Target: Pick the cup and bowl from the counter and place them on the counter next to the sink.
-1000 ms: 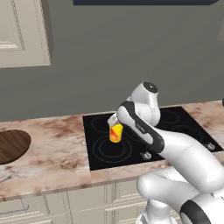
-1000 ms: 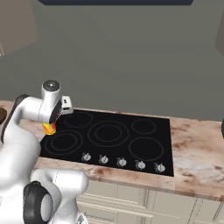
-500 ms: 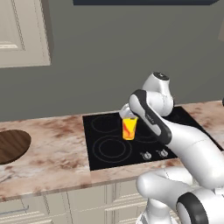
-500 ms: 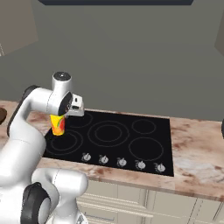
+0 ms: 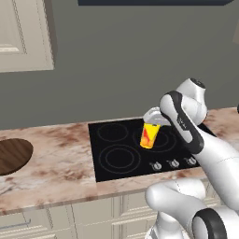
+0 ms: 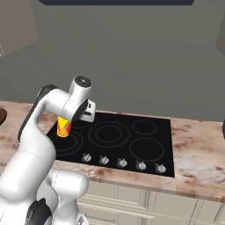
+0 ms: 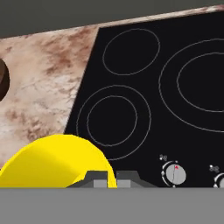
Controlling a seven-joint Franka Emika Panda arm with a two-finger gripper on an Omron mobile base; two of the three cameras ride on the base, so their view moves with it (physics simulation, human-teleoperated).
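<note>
1. One cup (image 5: 149, 135) is up in the air over the black cooktop (image 5: 121, 156), and my claw (image 5: 154, 119) is clamped shut on its rim.
2. From the hand cam the cup's yellow wall (image 7: 57, 162) sits right at the fingertips (image 7: 98, 178), with the burner rings and knobs (image 7: 173, 173) below.
3. The bowl (image 5: 11, 155) sits on the tabletop (image 5: 60, 163) way off to the left of the cooktop, well apart from the cup.
</note>
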